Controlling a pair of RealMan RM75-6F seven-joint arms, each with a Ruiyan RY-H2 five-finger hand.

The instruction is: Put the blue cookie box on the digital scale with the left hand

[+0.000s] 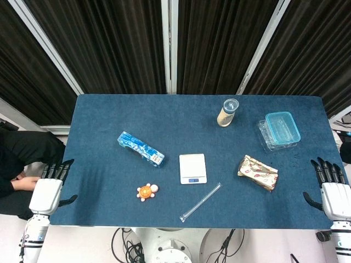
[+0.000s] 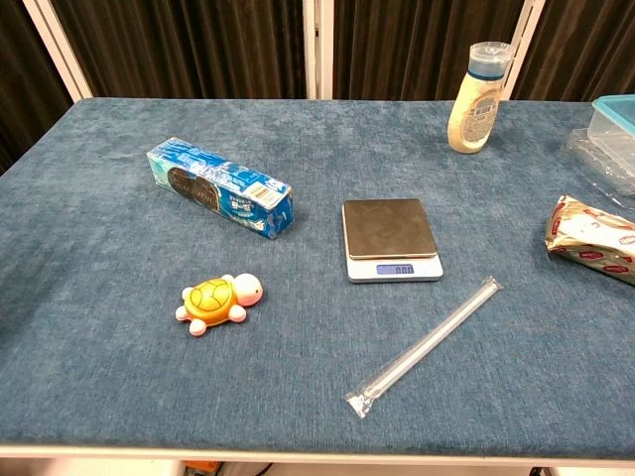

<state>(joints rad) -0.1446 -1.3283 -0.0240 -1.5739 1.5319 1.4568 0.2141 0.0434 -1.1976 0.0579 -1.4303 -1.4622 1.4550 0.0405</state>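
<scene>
The blue cookie box (image 1: 141, 149) (image 2: 219, 187) lies flat on the blue table, left of centre, long side running diagonally. The small digital scale (image 1: 193, 168) (image 2: 389, 239) sits to its right near the middle, its plate bare. My left hand (image 1: 49, 189) hovers at the table's left edge, well left of the box, fingers spread and holding nothing. My right hand (image 1: 332, 189) hangs at the right edge, likewise open and far from the scale. Neither hand shows in the chest view.
A toy turtle (image 1: 147, 191) (image 2: 219, 301) lies in front of the box. A clear tube (image 1: 201, 202) (image 2: 425, 345) lies in front of the scale. A bottle (image 1: 227, 112) (image 2: 478, 96), a plastic container (image 1: 280, 130) and a patterned packet (image 1: 258, 172) (image 2: 593, 239) occupy the right.
</scene>
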